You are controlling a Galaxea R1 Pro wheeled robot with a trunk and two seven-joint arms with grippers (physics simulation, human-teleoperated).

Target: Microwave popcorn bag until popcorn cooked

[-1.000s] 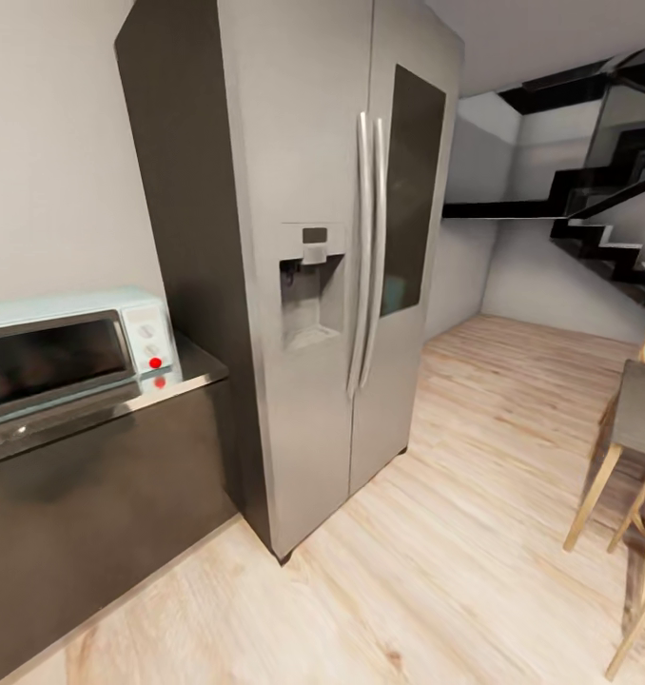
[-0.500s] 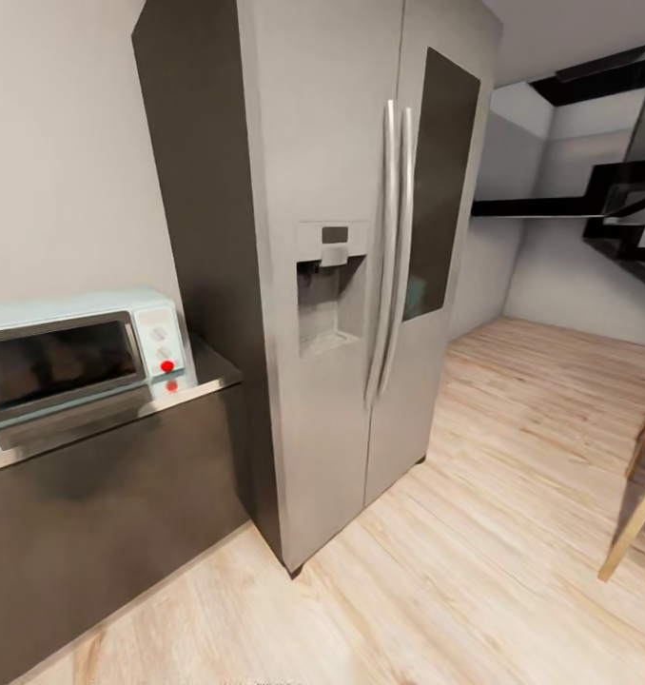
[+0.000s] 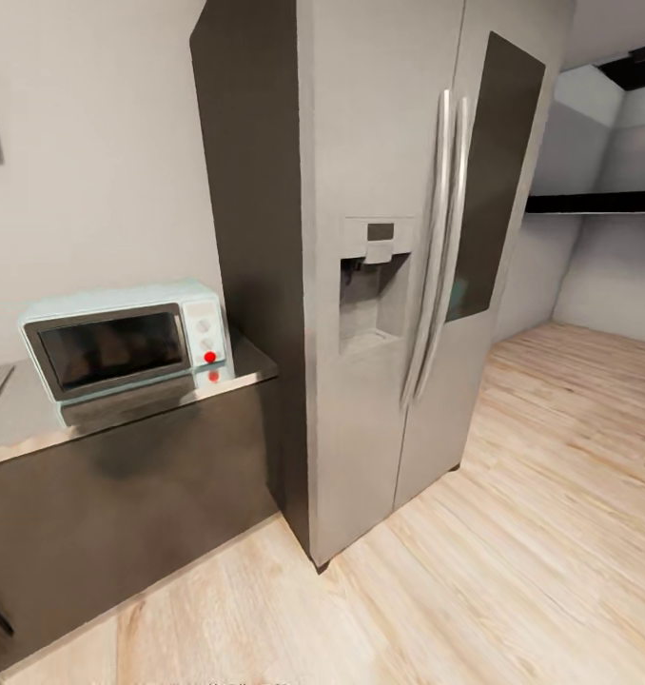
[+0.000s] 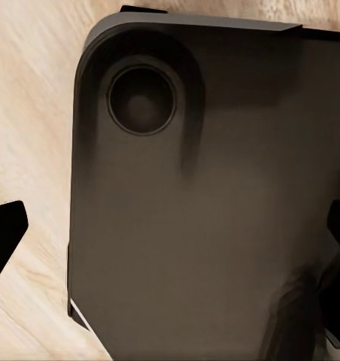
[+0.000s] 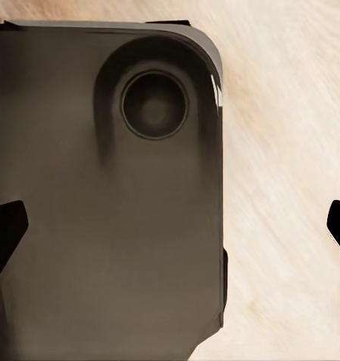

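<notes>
I judged nothing done yet: the microwave sat shut on the countertop, left of the fridge, bag unseen. Both my pincers, left and right, gaped wide, empty.
</notes>
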